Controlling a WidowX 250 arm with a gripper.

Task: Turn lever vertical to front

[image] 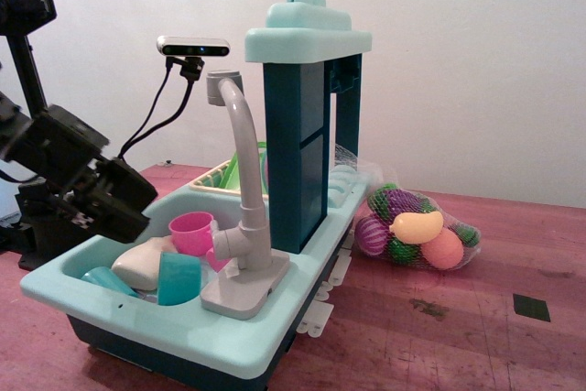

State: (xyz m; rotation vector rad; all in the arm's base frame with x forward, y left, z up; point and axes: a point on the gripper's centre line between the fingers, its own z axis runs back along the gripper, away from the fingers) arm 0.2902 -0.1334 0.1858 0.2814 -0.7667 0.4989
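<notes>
The lever [225, 243] is a short light-grey stub on the lower column of the grey toy faucet. It points out toward the sink basin on the left. The tall curved spout [240, 135] rises above it and the flat base plate [243, 290] lies below. My black gripper [124, 208] hangs above the left end of the sink, well left of the lever and not touching it. It holds nothing. Its jaws are seen side-on, so I cannot tell how they stand.
The turquoise toy sink [183, 331] holds a pink cup [190, 231], a teal cup [179, 278] and a cream object [142, 263]. A dark teal shelf tower [293, 153] stands behind the faucet. A mesh bag of toy food [417, 231] lies at the right. A camera [192, 46] is mounted behind.
</notes>
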